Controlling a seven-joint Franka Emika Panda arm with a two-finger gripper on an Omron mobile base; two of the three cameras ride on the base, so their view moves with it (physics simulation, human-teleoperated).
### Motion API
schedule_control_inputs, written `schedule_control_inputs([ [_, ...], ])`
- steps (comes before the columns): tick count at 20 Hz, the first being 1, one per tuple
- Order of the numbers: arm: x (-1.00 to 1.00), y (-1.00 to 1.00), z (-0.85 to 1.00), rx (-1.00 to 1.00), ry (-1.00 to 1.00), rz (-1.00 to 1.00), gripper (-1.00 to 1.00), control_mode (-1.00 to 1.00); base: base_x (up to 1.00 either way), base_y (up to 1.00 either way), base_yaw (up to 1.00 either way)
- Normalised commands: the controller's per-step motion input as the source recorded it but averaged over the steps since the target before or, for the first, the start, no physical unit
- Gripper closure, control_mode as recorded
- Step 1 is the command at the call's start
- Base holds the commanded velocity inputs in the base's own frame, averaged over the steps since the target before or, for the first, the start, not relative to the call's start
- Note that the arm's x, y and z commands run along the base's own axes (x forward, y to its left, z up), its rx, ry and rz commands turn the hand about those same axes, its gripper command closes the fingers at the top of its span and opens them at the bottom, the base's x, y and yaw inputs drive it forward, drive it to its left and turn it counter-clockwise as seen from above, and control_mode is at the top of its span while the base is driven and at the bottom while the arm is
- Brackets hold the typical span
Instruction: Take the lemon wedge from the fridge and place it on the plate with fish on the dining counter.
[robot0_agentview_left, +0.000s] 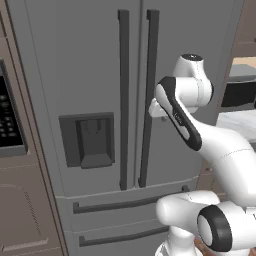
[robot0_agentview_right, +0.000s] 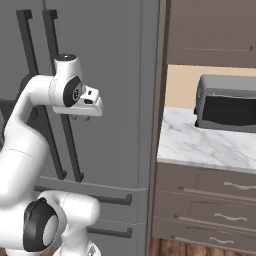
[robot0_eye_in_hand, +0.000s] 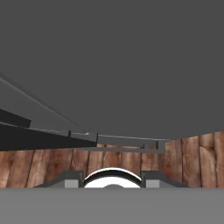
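Arm raised, elbow bent; end effector (robot0_agentview_right: 81, 118) pointing down, fingers slightly apart, holding nothing.

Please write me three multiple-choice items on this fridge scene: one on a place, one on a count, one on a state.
1. Where is the dispenser recess on the fridge?
A. on the left door
B. on the right door
C. on a lower drawer

2. How many long vertical handles does the fridge have?
A. one
B. two
C. four

3. What state are the fridge doors in?
A. both shut
B. left one open
C. both open

Answers:
1. A: in the left base view the recess sits left of the centre seam.
2. B: one handle runs down each side of the seam.
3. A: both doors lie flush, with no interior visible.
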Motion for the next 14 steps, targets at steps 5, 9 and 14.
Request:
schedule_control_inputs([
  [5,0.00,0.00,0.00,0.00,-0.02,0.00,-1.00,-1.00,0.00,0.00,0.00],
  [9,-0.04,0.00,0.00,0.00,0.00,0.00,-1.00,-1.00,0.00,0.00,0.00],
  [14,-0.13,0.04,-0.06,0.00,0.00,0.00,-1.00,1.00,-0.11,0.06,0.00],
])
